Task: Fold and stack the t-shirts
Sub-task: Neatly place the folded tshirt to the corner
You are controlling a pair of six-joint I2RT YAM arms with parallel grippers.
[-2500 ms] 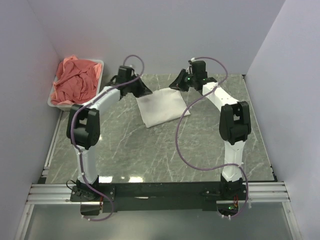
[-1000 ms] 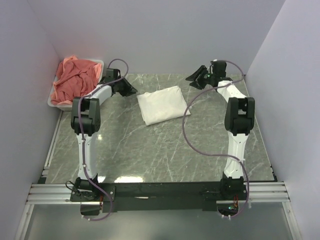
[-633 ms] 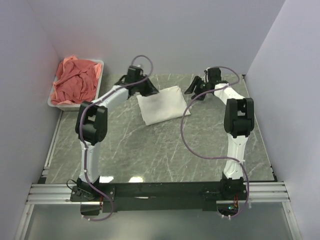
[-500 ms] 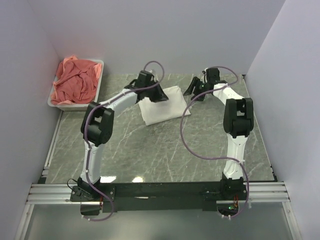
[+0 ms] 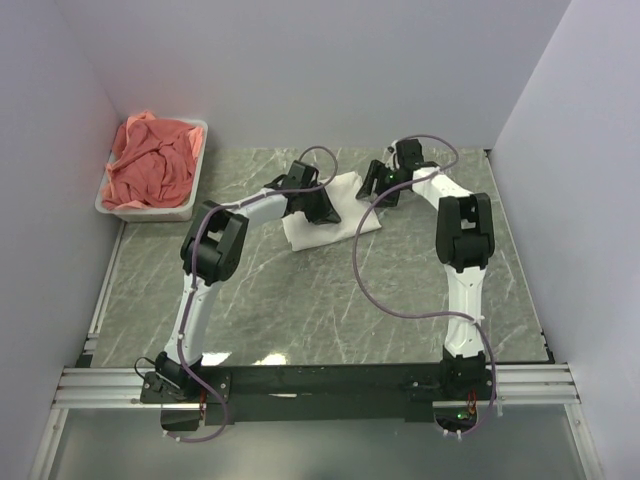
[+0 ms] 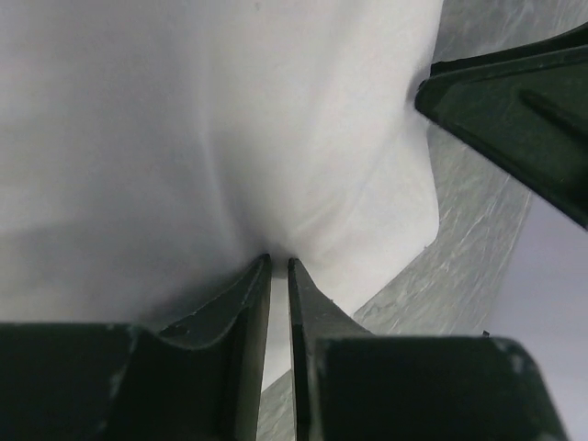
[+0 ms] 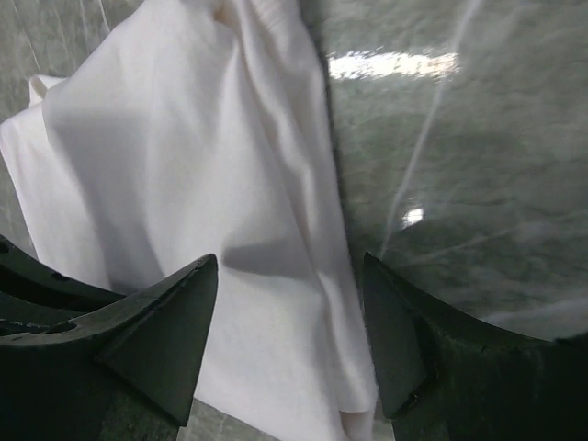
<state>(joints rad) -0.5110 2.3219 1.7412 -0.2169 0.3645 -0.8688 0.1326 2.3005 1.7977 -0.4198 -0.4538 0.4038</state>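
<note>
A folded white t-shirt lies at the back middle of the table, its print hidden. My left gripper is on top of it. In the left wrist view its jaws stand almost together, pressing down on the white t-shirt. My right gripper is at the shirt's right edge. In the right wrist view the right gripper is open, low over the t-shirt, with cloth between its fingers. Salmon-pink t-shirts are heaped in the tub.
The white plastic tub stands at the back left against the wall. Grey marble tabletop stretches toward the arm bases. A finger of the right gripper shows in the left wrist view, close by. Walls enclose the back and both sides.
My left gripper swung right from near the tub onto the white t-shirt and opened slightly. My right gripper moved left to the shirt's right edge and opened wider.
</note>
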